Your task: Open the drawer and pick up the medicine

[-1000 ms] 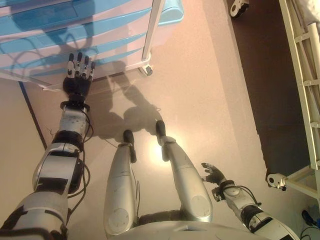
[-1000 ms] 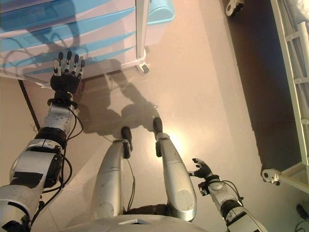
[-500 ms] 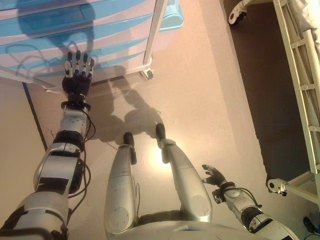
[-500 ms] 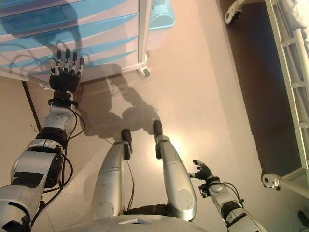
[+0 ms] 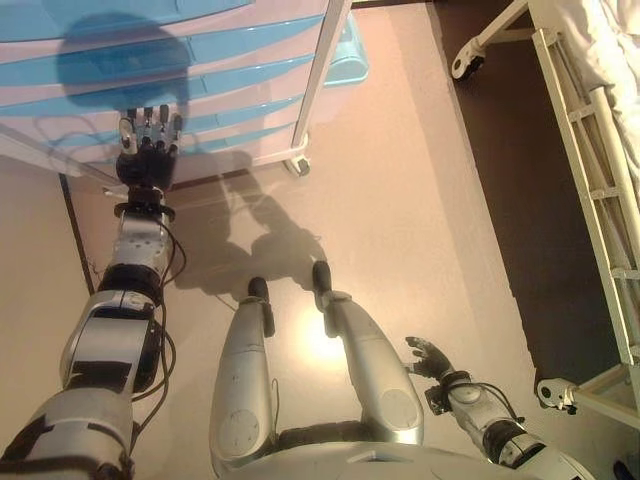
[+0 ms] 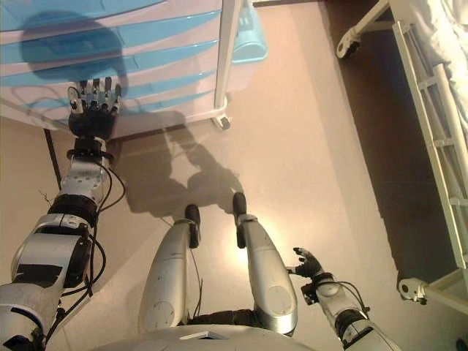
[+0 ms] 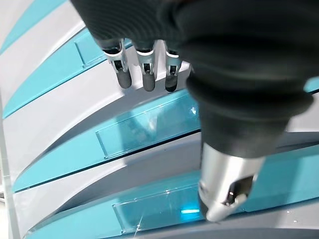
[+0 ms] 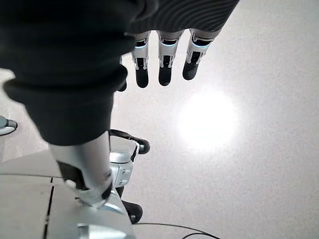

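Observation:
A drawer cabinet [image 5: 230, 60] with white fronts and blue handle strips stands at the top left; all its drawers look closed. My left hand [image 5: 147, 150] is stretched out with straight fingers, its tips at a lower drawer front. In the left wrist view the fingers [image 7: 144, 74] point at the blue strips [image 7: 149, 127] and hold nothing. My right hand [image 5: 428, 357] hangs low at my right side, relaxed and empty; it shows in the right wrist view [image 8: 159, 64] over bare floor. No medicine shows in any view.
The cabinet stands on a white frame with a castor [image 5: 297, 165]. A white bed frame [image 5: 590, 170] with castors [image 5: 462, 68] runs along the right over a dark floor strip. A dark line [image 5: 75, 230] crosses the beige floor at the left.
My left hand has reached further forward to the lower drawer fronts. The camera has shifted, so the cabinet and bed show lower. My right hand has stayed at my side.

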Robot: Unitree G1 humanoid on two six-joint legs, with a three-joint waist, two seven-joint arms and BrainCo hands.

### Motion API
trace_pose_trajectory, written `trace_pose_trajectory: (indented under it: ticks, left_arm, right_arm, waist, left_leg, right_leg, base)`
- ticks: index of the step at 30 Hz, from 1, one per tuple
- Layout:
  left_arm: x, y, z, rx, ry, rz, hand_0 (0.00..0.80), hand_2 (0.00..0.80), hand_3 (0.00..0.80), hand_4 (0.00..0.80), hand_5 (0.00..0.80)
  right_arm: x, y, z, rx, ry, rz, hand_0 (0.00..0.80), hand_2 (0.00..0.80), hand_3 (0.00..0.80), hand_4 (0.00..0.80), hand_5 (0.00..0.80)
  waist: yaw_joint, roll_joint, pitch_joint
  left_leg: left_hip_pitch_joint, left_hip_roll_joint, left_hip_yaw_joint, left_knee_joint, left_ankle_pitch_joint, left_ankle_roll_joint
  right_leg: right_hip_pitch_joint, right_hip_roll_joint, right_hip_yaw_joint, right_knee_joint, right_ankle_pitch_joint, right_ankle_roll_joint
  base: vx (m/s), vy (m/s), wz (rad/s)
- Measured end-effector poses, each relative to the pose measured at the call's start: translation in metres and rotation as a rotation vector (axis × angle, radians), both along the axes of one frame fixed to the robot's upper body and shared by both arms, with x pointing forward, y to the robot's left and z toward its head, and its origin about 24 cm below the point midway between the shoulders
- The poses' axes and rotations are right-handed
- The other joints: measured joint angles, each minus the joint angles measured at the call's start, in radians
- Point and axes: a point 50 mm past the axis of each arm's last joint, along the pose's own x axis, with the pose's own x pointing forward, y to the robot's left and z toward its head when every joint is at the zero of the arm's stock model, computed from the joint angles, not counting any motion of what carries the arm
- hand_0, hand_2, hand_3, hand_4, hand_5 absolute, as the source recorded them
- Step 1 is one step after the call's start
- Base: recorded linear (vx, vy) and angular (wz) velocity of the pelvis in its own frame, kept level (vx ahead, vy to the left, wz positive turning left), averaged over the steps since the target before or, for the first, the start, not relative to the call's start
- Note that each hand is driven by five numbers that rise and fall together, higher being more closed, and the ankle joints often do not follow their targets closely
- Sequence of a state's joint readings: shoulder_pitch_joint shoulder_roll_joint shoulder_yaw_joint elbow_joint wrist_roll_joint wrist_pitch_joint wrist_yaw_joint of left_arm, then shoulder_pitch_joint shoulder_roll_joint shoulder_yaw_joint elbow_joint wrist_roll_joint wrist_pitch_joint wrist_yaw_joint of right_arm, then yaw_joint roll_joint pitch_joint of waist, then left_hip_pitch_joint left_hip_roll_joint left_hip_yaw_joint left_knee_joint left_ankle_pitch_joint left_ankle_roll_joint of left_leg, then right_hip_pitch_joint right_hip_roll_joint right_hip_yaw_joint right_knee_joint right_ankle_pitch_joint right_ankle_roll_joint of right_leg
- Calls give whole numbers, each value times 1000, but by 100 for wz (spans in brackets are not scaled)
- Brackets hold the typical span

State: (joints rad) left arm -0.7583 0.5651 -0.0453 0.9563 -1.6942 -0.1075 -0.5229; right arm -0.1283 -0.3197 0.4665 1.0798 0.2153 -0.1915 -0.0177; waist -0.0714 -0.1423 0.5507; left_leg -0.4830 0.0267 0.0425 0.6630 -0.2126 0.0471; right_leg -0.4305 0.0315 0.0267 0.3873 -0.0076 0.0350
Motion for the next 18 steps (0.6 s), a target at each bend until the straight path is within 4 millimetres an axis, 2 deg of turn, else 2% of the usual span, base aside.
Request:
trace_pose_trajectory:
  ticks: [6,9,13,17,18]
  left_arm:
    - [-8,3,-20,-16,105,8,0,0,0,0,0]
    - [-12,3,-28,-6,162,5,0,0,0,0,0]
    - [-18,4,-42,-13,231,-11,0,0,0,0,0]
    - [-23,5,-52,-1,269,-16,0,0,0,0,0]
    - [-24,5,-54,1,278,-17,82,82,82,82,82]
  right_arm:
    - [-19,-1,-8,3,48,-4,0,0,0,0,0]
    - [-35,12,-16,19,96,25,0,0,0,0,0]
    - [-53,18,-23,29,150,44,0,0,0,0,0]
    - [-56,19,-24,28,159,66,0,0,0,0,0]
    - [-56,19,-24,28,160,67,0,0,0,0,0]
  waist:
    - [1,-4,-3]
    - [5,-5,-4]
    - [15,-6,-4]
    - [16,-8,-5]
    - [16,-8,-5]
  left_leg:
    - [94,-9,6,-51,-1,-2]
    - [142,-13,8,-77,-2,-4]
    - [205,-16,20,-107,-3,-4]
    - [228,-18,25,-111,-3,-2]
    - [232,-19,27,-111,-3,-2]
  right_leg:
    - [80,-7,6,-25,-11,-1]
    - [121,-9,5,-42,-15,-2]
    - [173,-18,-6,-57,-17,-2]
    - [193,-22,-10,-59,-17,-2]
    - [196,-22,-10,-58,-17,-2]
  base:
    - [131,10,0]
    - [154,30,0]
    - [109,26,-5]
    - [47,39,-2]
    - [27,32,-2]
